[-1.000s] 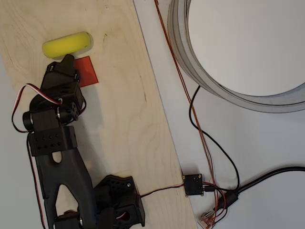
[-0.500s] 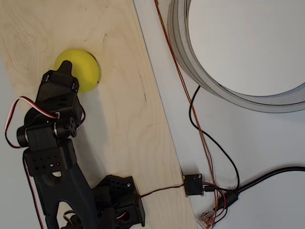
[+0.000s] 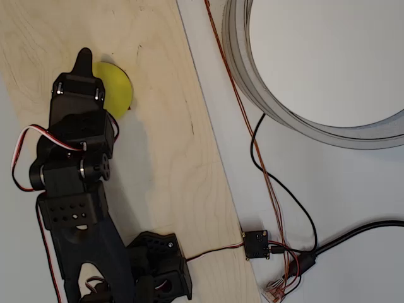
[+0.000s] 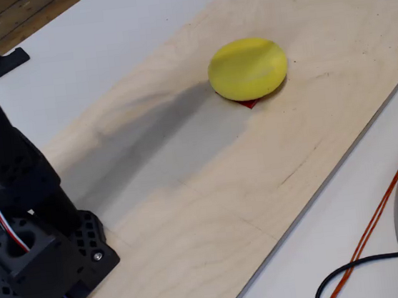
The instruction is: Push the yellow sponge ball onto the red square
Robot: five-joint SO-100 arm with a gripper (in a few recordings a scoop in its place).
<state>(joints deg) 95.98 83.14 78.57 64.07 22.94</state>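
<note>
Overhead view puts the yellow sponge ball (image 3: 117, 90) at upper left on the plywood board (image 3: 164, 158), partly hidden under the black gripper (image 3: 83, 58), whose jaw spread cannot be told. Fixed view shows the ball (image 4: 248, 68) lying flat, covering the red square (image 4: 249, 103) except a sliver at its lower edge.

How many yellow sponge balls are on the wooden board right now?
1. The yellow sponge ball lies flat on the wooden board, covering nearly all of the red square, whose corner peeks out beneath it. In the overhead view the gripper partly hides it.
</note>
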